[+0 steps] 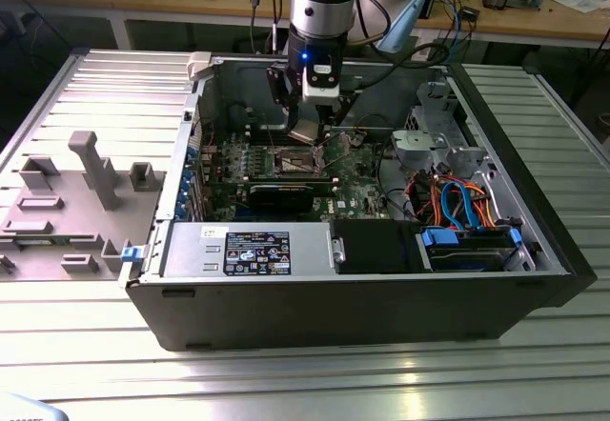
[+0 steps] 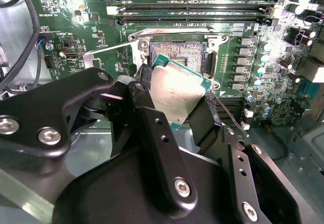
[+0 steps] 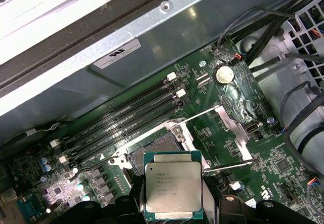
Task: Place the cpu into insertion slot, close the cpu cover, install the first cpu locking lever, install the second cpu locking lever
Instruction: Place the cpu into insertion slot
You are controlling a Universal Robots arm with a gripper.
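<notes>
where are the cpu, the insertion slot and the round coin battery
flat square silvery-topped cpu (image 3: pixel 173 186), first wrist view, middle of its metal top
square dark-centred insertion slot (image 2: pixel 177 51), second wrist view, its dark pin field
round silver coin battery (image 3: pixel 224 74), first wrist view, centre of its face

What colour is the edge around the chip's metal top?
Green, bordering the chip; clearest in the first wrist view.

— Where's the cpu (image 2: pixel 179 84)?
— Silvery-tan top, green rim, tilted, pinched in the gripper (image 2: pixel 174 102) just above the insertion slot (image 2: pixel 174 49), not seated.
— The slot?
— Dark centre bare, mid-motherboard (image 2: pixel 66 11). The cpu cover (image 3: pixel 229 125) stands open beside it.
</notes>
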